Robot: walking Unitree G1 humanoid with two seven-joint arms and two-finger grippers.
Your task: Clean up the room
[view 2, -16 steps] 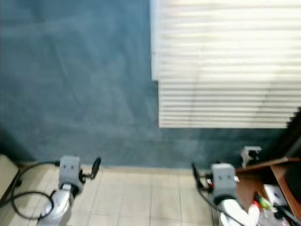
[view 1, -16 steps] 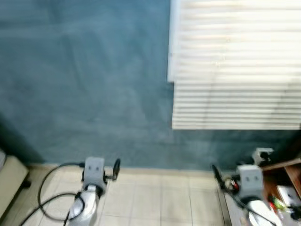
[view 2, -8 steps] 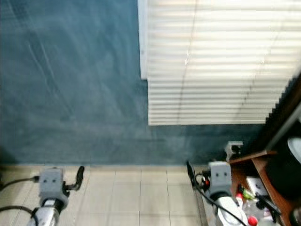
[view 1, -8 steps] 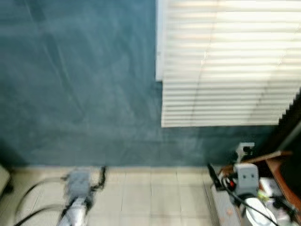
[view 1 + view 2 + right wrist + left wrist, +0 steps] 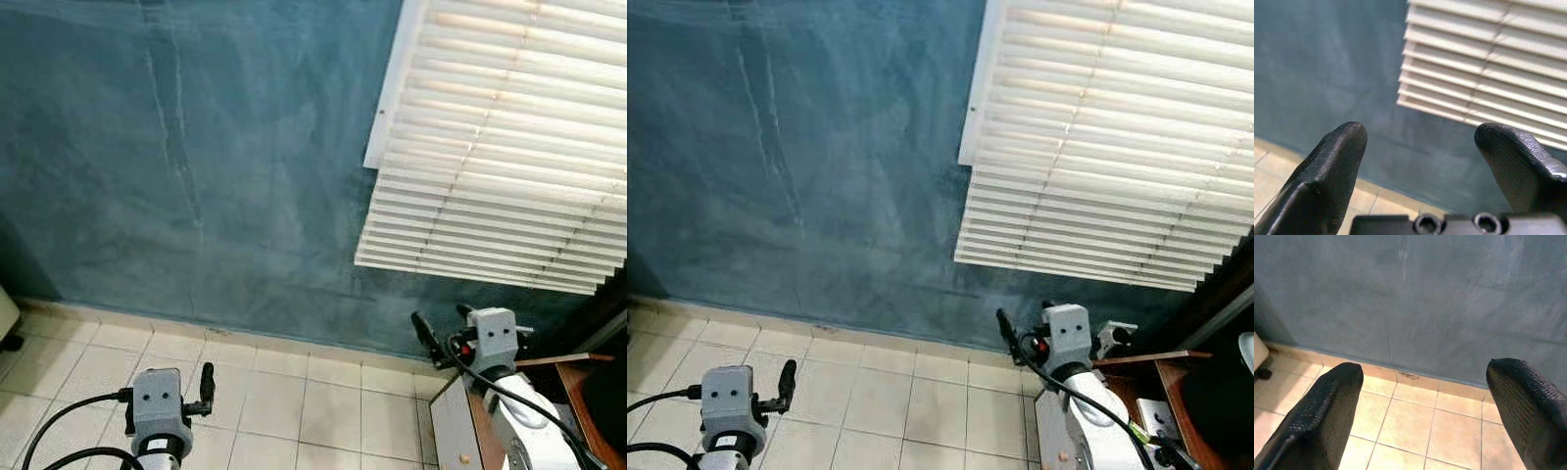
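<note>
Currently facing one teal wall with one white window blind on its right part, slats closed, hanging tilted in the head views.

Two grippers up, both empty:
- left gripper: two black fingers spread wide apart, nothing between them. Held high over the floor, pointing at the foot of the wall. In the left eye view it sits at the bottom left.
- right gripper: two fingers also apart, nothing held. Pointing at the wall and the lower edge of the blind. In the left eye view it sits at the lower right, above a cabinet.

Floor: beige tiles, one pale skirting strip along the wall base. One black cable loops off the left arm.

Right edge: one white cabinet with one small round knob, touching or just beside a brown wooden shelf. One white wall socket with something plugged in, just beside the right arm. Small clutter on the shelf, too small to count or name.

Far left: one pale rounded object on a dark wheel, cut off by the frame.
</note>
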